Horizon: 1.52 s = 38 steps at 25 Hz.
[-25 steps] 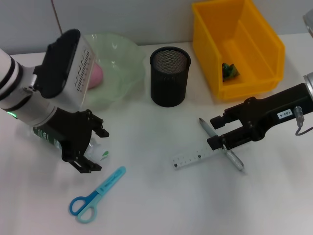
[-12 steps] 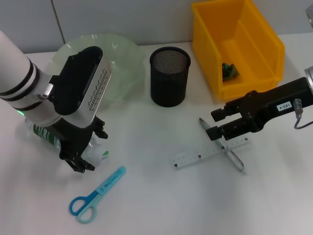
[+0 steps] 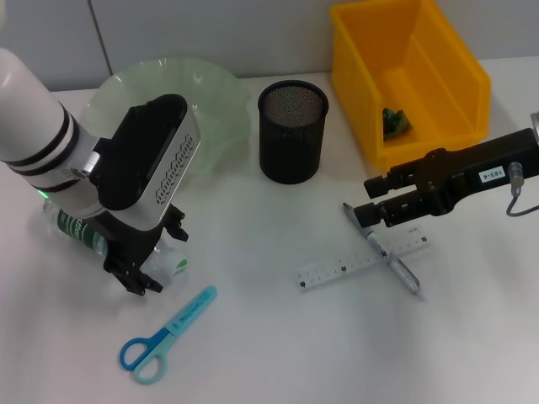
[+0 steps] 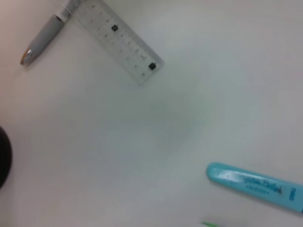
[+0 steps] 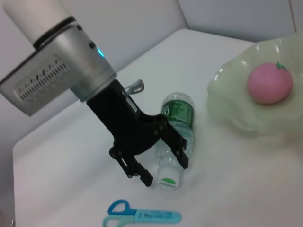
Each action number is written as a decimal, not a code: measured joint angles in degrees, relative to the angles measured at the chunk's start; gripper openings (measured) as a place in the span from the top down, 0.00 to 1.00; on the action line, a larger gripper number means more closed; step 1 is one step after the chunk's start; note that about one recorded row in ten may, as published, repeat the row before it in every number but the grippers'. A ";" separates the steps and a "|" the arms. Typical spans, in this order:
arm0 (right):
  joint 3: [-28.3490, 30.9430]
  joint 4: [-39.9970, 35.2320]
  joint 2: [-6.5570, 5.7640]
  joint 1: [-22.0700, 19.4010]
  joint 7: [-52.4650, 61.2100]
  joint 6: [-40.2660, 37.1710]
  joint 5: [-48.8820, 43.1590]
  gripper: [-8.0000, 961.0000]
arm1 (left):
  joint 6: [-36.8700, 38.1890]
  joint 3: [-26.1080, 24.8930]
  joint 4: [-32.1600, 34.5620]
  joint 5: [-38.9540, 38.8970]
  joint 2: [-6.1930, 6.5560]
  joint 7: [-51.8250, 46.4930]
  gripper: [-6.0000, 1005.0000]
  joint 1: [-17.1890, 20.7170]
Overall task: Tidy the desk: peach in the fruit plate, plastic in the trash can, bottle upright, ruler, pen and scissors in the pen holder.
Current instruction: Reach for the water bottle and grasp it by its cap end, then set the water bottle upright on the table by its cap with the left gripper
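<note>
Head view: the left arm hides most of the bottle (image 3: 77, 229) at left centre. The left gripper (image 3: 150, 259) straddles its neck, jaws spread, not closed. The right gripper (image 3: 370, 199), empty, jaws parted, hovers above pen (image 3: 381, 249) and ruler (image 3: 362, 263). Scissors (image 3: 165, 335) lie lower left.

Right wrist view: the peach (image 5: 269, 82) sits in the plate (image 5: 227, 104); label text unreadable.

Open worktop (image 3: 278, 353) between scissors (image 3: 164, 335) and ruler (image 3: 362, 263). Pen holder (image 3: 291, 130) mouth unobstructed. Left gripper (image 3: 152, 261) straddles lying bottle (image 3: 101, 240); right gripper (image 3: 377, 202) over pen (image 3: 383, 251).
</note>
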 joint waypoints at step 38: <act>0.94 1.42 -0.50 -0.60 -0.35 0.35 1.52 0.24 | 0.88 -3.33 0.67 -0.29 0.17 -1.27 0.55 -0.50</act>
